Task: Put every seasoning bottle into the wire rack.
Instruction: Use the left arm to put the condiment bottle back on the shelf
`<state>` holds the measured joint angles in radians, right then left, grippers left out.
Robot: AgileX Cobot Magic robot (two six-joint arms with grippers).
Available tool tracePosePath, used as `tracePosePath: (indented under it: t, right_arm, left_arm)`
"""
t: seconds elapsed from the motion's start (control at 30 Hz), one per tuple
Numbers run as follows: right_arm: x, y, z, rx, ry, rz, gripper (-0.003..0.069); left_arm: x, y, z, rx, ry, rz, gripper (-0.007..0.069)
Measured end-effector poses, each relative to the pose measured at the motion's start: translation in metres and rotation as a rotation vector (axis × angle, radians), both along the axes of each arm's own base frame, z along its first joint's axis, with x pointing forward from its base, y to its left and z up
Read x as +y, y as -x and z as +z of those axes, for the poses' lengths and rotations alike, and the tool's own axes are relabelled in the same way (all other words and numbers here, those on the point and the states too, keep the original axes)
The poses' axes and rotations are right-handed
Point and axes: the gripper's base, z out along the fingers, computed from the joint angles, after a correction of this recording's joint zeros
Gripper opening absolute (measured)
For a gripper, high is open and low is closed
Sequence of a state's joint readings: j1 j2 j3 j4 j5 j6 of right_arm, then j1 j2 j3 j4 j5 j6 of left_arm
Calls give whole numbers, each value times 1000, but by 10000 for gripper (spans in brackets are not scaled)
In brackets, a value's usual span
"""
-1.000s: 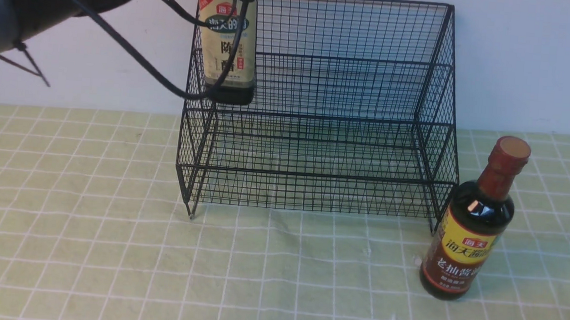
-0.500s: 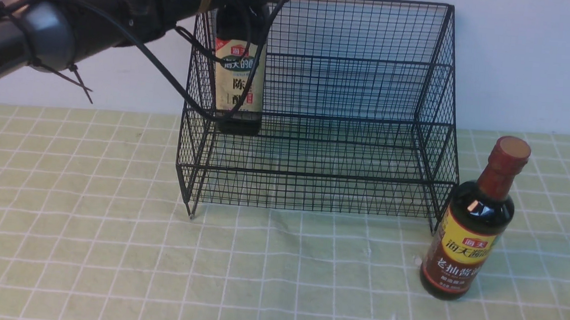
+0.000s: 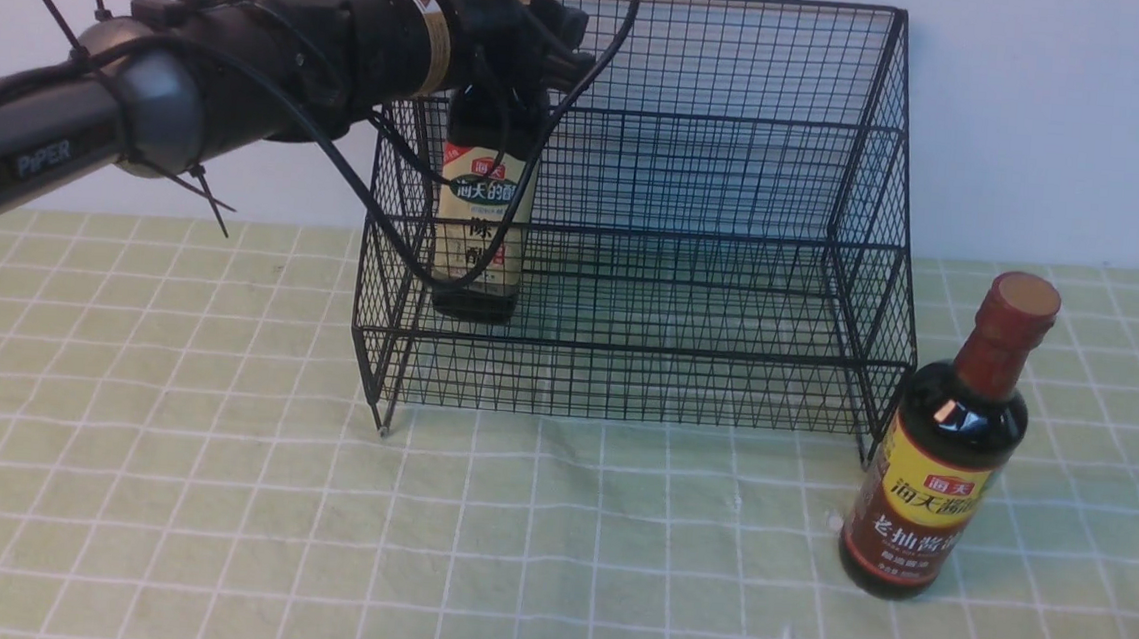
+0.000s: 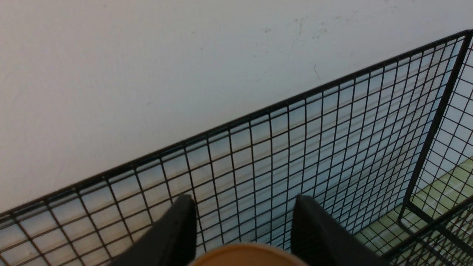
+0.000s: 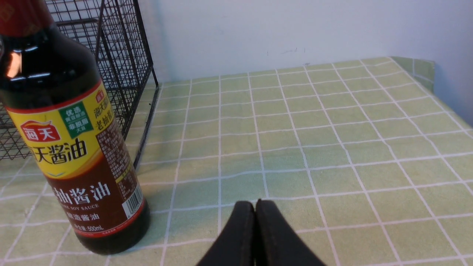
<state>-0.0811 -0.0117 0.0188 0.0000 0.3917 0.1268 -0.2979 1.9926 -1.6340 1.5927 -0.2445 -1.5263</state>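
Front view, wire rack: a big black wire rack (image 3: 700, 168) made of mesh stands on a green checked cloth (image 3: 216, 495), in front of a white wall (image 3: 1064, 124).
Front view, left arm: a black arm (image 3: 246, 66) reaches in from the left to the top left part of the rack.
Front view, left gripper: the left gripper (image 3: 519, 35) pinches the top of a square bottle (image 3: 481, 223) of dark liquid with a beige label.
Front view, square bottle: it is upright inside the rack, at the left end, low over the front step. I cannot tell if its bottom rests on the wire floor.
Front view, cable: a black cable (image 3: 386, 216) loops in front of the bottle.
Front view, round bottle: a round bottle (image 3: 940, 466) of dark liquid, with a long neck, a red-brown cap and a yellow and dark red label, stands outside the rack, just beside its right front corner.
Left wrist view, fingers: two black fingers (image 4: 177, 236) sit one on each side of the bottle's gold cap (image 4: 247, 258). The rack's mesh back and the wall are behind them.
Right wrist view, right gripper: the right gripper (image 5: 255, 205) is low over the cloth, holding nothing, with its two fingers pressed together.
Right wrist view, round bottle: it stands near the gripper, not touching it, with the rack's side just behind it.
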Motion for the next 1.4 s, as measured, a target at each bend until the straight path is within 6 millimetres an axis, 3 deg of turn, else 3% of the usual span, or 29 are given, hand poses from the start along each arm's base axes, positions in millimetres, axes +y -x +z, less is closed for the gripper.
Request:
tracePosePath:
  t: [0.53,1.07,1.4]
  right_arm:
    - [0,0,0,0,0,0,-13]
    - [0,0,0,0,1,0,-13]
    - [0,0,0,0,1,0,-13]
  left_arm:
    - [-2,2,3,33,46,-13,324]
    - [1,18,35,1,59,-33,333]
    - [12,46,93,-128,87,-27,333]
